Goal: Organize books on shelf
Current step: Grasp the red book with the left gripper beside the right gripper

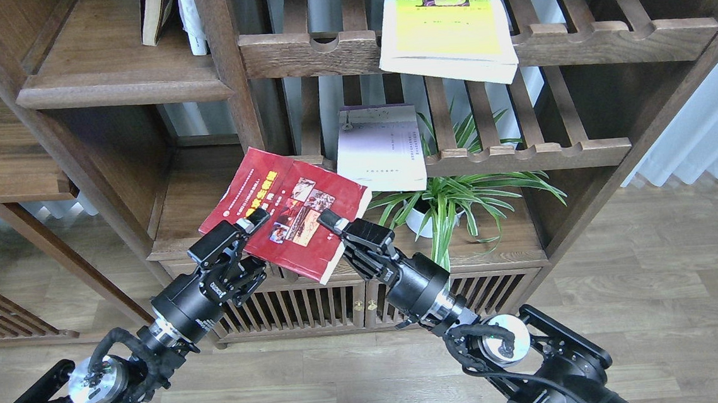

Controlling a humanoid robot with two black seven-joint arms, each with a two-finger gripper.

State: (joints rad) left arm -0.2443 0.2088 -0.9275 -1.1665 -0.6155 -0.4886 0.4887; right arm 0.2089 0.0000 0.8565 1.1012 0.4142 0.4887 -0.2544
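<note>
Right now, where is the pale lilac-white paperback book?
In the head view, the pale lilac-white paperback lies centre frame on the lower slatted rack, overhanging its front rail, just above the green potted plant.

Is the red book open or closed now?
Closed. The red book shows its whole front cover and one closed page edge, held tilted between the left gripper and the right gripper.

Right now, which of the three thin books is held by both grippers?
The dark red book: the left gripper and right gripper each clamp its near edge. The yellow-green book and the pale lilac book lie untouched on slatted racks.
</note>
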